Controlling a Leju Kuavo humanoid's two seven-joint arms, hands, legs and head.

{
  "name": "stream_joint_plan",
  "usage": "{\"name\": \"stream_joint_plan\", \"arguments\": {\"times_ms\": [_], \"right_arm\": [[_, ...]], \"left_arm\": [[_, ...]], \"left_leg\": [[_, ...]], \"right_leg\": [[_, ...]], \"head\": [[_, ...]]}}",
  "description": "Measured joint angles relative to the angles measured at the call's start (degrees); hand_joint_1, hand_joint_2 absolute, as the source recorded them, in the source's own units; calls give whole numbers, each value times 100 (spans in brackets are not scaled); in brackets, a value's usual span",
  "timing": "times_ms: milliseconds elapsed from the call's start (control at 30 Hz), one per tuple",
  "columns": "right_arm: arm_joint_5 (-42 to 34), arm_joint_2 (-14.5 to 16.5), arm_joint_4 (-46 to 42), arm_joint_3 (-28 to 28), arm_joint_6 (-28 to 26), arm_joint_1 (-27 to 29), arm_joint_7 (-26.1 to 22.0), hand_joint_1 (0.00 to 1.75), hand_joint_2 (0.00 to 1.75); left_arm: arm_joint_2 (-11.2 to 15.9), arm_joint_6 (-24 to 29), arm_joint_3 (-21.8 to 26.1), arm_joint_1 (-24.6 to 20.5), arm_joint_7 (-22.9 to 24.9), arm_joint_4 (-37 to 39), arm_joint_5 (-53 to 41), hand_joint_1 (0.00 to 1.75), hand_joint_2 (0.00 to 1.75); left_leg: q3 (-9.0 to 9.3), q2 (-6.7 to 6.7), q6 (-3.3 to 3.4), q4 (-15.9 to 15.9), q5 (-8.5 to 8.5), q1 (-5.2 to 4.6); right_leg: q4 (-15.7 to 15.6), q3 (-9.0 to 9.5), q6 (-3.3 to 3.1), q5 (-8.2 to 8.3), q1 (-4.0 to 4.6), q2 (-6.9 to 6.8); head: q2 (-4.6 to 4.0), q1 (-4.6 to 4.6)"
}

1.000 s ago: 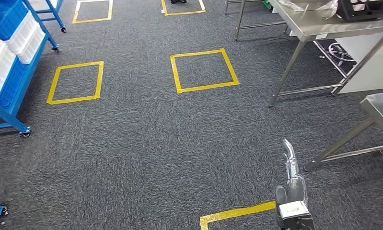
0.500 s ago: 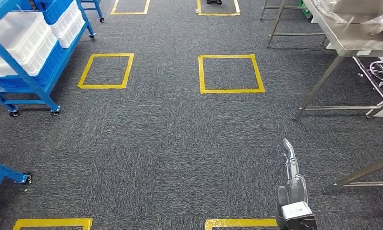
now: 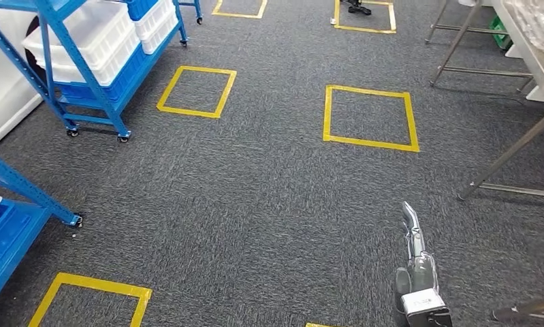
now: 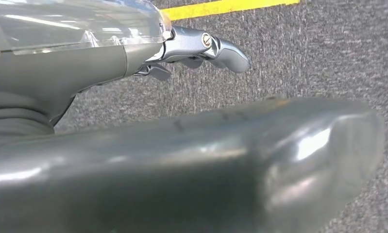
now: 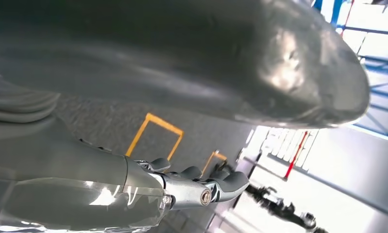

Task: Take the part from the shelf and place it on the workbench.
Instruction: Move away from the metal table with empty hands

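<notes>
Head view looks down on dark grey carpet (image 3: 269,204) marked with yellow tape squares (image 3: 370,117). Low at the right, the right hand (image 3: 413,235) reaches forward with its fingers straight and lying together, holding nothing. Well ahead of that hand and far to its left stands a blue wheeled shelf (image 3: 85,65) carrying white bins (image 3: 95,37); I cannot tell the part among them. Nearer and further left of the hand, a second blue rack (image 3: 13,211) edges in. Ahead and to the hand's right are the steel legs of a workbench (image 3: 507,160).

Left wrist view shows the left hand (image 4: 196,48) over carpet, fingers extended side by side, the thumb (image 4: 279,155) apart from them, nothing held. Right wrist view shows the right hand's fingers (image 5: 206,182) likewise stretched out, empty.
</notes>
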Motion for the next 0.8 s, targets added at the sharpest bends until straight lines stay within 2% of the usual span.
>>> {"name": "stream_joint_plan", "arguments": {"times_ms": [33,100,133,167,200,233,267,300,333,367,400,433,500,533,567,600,633,667,700,767,800], "right_arm": [[0,0,-7,-4,11,1,-4,0,0],[0,0,-18,-6,24,2,-12,0,0],[0,0,-18,-5,26,0,-16,0,0],[0,1,-20,-4,22,3,-25,0,0],[-1,1,-23,-1,13,12,-34,0,0],[-1,2,-25,2,0,27,-42,0,0],[-2,2,-27,5,-20,46,-49,0,0],[-2,2,-28,11,-42,62,-53,0,0],[-2,2,-28,19,-61,74,-55,0,0],[-2,2,-28,29,-81,81,-56,0,0],[-2,2,-28,41,-102,86,-56,0,0],[-1,2,-28,56,-127,88,-56,0,0],[-1,1,-28,89,-194,92,-55,0,0],[-1,0,-29,108,-222,95,-51,0,0],[-1,-2,-30,125,-244,97,-48,0,0],[0,-3,-33,141,-258,97,-46,0,0],[1,-9,-38,156,-269,95,-45,0,0],[5,-18,-46,168,-280,94,-49,0,0],[10,-27,-55,179,-291,97,-51,0,0],[19,-47,-65,193,-321,114,-51,0,0],[20,-55,-66,196,-340,122,-47,0,0]], "left_arm": [[3,1,-17,6,-6,-2,31,0,0],[8,1,-34,28,-4,-4,86,0,0],[9,1,-37,42,2,-4,106,0,0],[9,4,-41,50,10,-4,123,0,0],[10,13,-50,54,17,-5,133,0,0],[10,30,-61,55,25,-5,142,0,0],[10,56,-72,54,31,-6,154,0,0],[11,87,-82,55,34,-6,171,0,0],[11,114,-85,59,35,-6,191,0,0],[11,132,-85,64,35,-6,207,0,0],[15,133,-85,69,26,-6,214,0,0],[23,121,-84,69,5,-6,204,0,0],[54,83,-77,52,-69,-4,158,0,0],[68,70,-70,41,-104,-3,134,0,0],[79,63,-57,33,-129,-1,119,0,0],[84,60,-42,29,-144,0,110,0,0],[87,60,-26,30,-150,1,107,0,0],[90,59,-14,28,-157,3,100,0,0],[90,58,-6,19,-164,5,84,0,0],[90,58,3,-10,-181,15,14,0,0],[90,64,10,-23,-186,26,-31,0,0]], "left_leg": [[-21,-50,-32,5,2,0],[-53,-132,-105,-4,14,7],[-70,-94,-134,23,-10,8],[-119,11,-160,135,-93,4],[-214,152,-181,360,-239,2],[-368,312,-196,698,-434,4],[-552,409,-211,1094,-634,9],[-711,455,-222,1439,-773,14],[-789,476,-223,1624,-812,17],[-754,491,-214,1581,-737,15],[-599,527,-193,1305,-571,9],[-366,622,-158,884,-374,-7],[9,875,-71,172,-135,-64],[82,949,-36,11,-101,-93],[86,946,-9,-35,-100,-114],[81,876,16,-64,-77,-117],[103,810,37,-111,-41,-100],[132,742,65,-168,2,-80],[157,676,91,-223,46,-55],[157,534,118,-262,98,-37],[140,459,121,-255,106,-37]], "right_leg": [[-83,28,-26,8,8,39],[-105,25,-96,30,21,-59],[-126,34,-135,41,23,-111],[-150,44,-177,51,20,-172],[-172,50,-213,58,21,-239],[-176,52,-240,55,35,-310],[-174,50,-259,49,50,-387],[-170,47,-269,42,65,-468],[-166,47,-277,34,78,-548],[-163,51,-281,26,89,-624],[-161,61,-283,17,99,-695],[-161,78,-279,8,106,-756],[-157,113,-247,-12,125,-867],[-158,124,-223,-18,125,-917],[-164,136,-196,-20,122,-972],[-178,155,-168,-18,114,-1026],[-177,175,-138,-30,106,-1037],[-118,166,-108,-90,100,-947],[51,100,-80,-213,90,-790],[736,-230,-41,-586,59,-431],[1109,-422,-28,-730,47,-352]], "head": [[0,-2],[0,-4],[0,-4],[0,-9],[0,-12],[0,-15],[0,-18],[0,-16],[0,-16],[0,-16],[0,-16],[0,-16],[0,-11],[0,-9],[0,-8],[0,-10],[0,-10],[0,-10],[0,-7],[0,-2],[0,1]]}}
